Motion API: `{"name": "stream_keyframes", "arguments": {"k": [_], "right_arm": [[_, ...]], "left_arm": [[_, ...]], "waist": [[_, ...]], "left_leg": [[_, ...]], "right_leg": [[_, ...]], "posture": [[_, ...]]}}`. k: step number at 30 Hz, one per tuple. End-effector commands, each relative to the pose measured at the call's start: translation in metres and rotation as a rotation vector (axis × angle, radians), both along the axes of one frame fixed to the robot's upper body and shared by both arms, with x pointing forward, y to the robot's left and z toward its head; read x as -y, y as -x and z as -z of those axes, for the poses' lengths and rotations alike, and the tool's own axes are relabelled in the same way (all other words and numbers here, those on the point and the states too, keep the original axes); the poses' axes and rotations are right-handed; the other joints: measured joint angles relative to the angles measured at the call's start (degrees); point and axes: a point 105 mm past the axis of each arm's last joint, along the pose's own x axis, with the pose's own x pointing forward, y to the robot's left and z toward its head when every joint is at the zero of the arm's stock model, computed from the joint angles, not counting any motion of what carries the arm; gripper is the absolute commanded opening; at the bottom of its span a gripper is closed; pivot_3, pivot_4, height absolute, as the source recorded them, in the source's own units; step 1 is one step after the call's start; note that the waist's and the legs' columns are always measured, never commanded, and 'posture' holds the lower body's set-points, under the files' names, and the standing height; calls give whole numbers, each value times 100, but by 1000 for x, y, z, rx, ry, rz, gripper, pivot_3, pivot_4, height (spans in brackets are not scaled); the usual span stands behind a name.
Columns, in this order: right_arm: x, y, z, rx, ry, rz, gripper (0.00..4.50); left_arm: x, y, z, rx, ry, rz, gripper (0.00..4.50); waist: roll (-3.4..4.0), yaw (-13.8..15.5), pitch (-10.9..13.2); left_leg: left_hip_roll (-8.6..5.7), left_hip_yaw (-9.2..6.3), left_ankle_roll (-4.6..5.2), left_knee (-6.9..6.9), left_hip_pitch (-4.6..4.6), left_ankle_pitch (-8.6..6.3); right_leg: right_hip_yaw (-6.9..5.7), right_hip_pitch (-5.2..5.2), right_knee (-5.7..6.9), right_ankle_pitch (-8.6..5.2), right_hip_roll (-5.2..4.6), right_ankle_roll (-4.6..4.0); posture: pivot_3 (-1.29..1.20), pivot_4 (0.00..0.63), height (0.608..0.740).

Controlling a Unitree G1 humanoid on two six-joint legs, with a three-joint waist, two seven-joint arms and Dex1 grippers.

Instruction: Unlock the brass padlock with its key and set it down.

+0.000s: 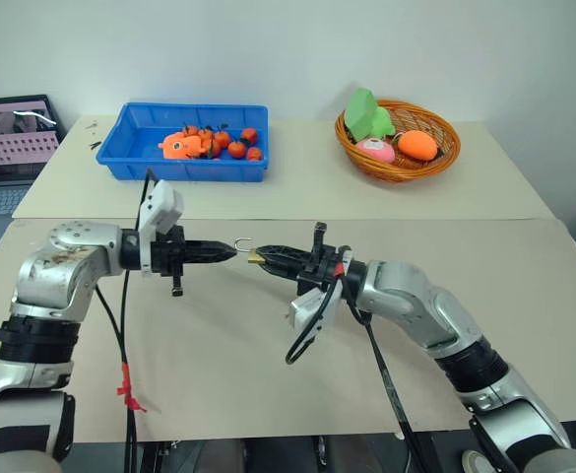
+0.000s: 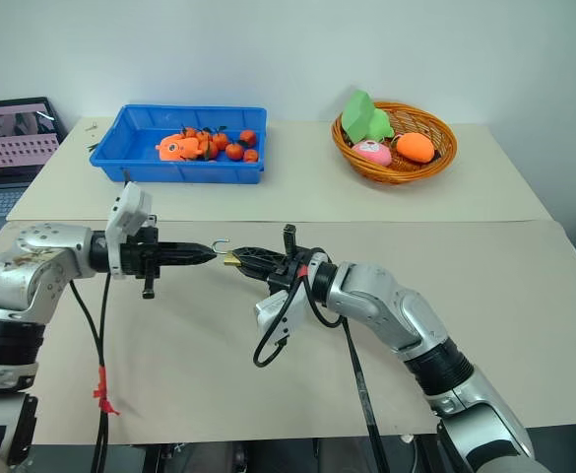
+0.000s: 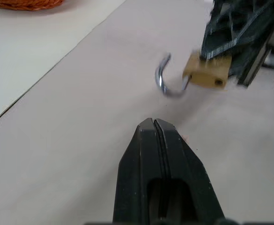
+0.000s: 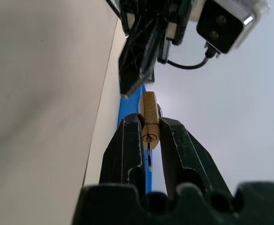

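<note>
The small gold-coloured brass padlock is held above the beige paper-covered table, clamped by its body between the two black fingers of the right gripper. Its thin silver shackle is seen swung open, pointing toward the left gripper, whose jaws are pressed fully together just short of the shackle, with nothing visibly held between them. A dark sliver is seen hanging at the keyway in the right wrist view; whether it is the key cannot be told.

With the shackle already free, setting down is judged to be the step in hand. The padlock is best lowered slowly until the body rests flat on the table, and the grip released only then, so that the small piece is not dropped or flicked. The left gripper is best kept clear of the shackle.

No brand, label or legible writing is made out on the padlock or the grippers.
</note>
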Motion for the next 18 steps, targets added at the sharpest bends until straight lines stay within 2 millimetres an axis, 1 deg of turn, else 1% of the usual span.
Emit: {"name": "stream_keyframes", "arguments": {"k": [1, 3, 5, 6, 8, 9, 11, 12, 15, 18], "right_arm": [[12, -4, -14, 0, -68, 39, 106], [21, -7, -2, -50, -64, 69, 106], [25, -7, 16, -93, -34, 78, 106], [24, -2, 30, -135, -7, 63, 106], [24, 5, 49, -194, 29, 40, 106], [24, 10, 64, -239, 66, 28, 106], [26, 15, 81, -284, 107, 14, 106], [27, 16, 86, -298, 119, 9, 106], [27, 15, 93, -314, 135, -3, 106], [28, 10, 102, -322, 161, 3, 106]], "left_arm": [[-7, 6, 2, 83, -77, 38, 36], [-6, 15, 1, 96, -67, 76, 36], [1, 22, -5, 120, -38, 114, 36], [7, 26, -8, 135, -20, 135, 36], [14, 31, -13, 152, 1, 158, 36], [18, 35, -15, 149, 8, 176, 36], [23, 40, -16, 141, 14, 193, 36], [24, 42, -16, 131, 14, 202, 36], [26, 46, -16, 114, 12, 214, 36], [24, 52, -14, 69, -9, 231, 36]], "waist": [[0, 9, 0], [0, 28, 0], [0, 47, 0], [-1, 57, 0], [-1, 65, 0], [-1, 59, 0], [-1, 36, 0], [-1, 24, 0], [-1, -23, 0], [-1, -23, 0]], "left_leg": [[0, 1, 0, 0, -1, 0], [0, 2, 0, 0, 0, 0], [0, 1, 0, 0, -2, 0], [0, 2, 0, 0, -3, 0], [0, 3, 0, 1, -5, 0], [0, 4, 0, 1, -4, 0], [0, 2, 0, 1, 0, 0], [0, 2, 0, 1, 0, 0], [0, 4, 0, 1, 3, 0], [2, 2, 0, 1, 9, 0]], "right_leg": [[0, 0, -1, 0, -1, 0], [0, 1, -2, 0, -1, 0], [-1, 0, -4, 0, -1, 0], [-1, 1, -5, 0, -3, 0], [-1, 0, -6, 0, -4, 1], [-1, 1, -5, 0, -4, 1], [0, 3, -3, 0, -2, 1], [0, 3, -2, -1, -2, 1], [3, 4, -2, 0, -1, 1], [4, 5, 1, -1, 2, 1]], "posture": [[0, 150, 740], [0, 150, 740], [0, 150, 740], [0, 150, 740], [0, 150, 740], [0, 150, 740], [0, 150, 740], [0, 150, 740], [0, 150, 740], [0, 150, 740]]}}
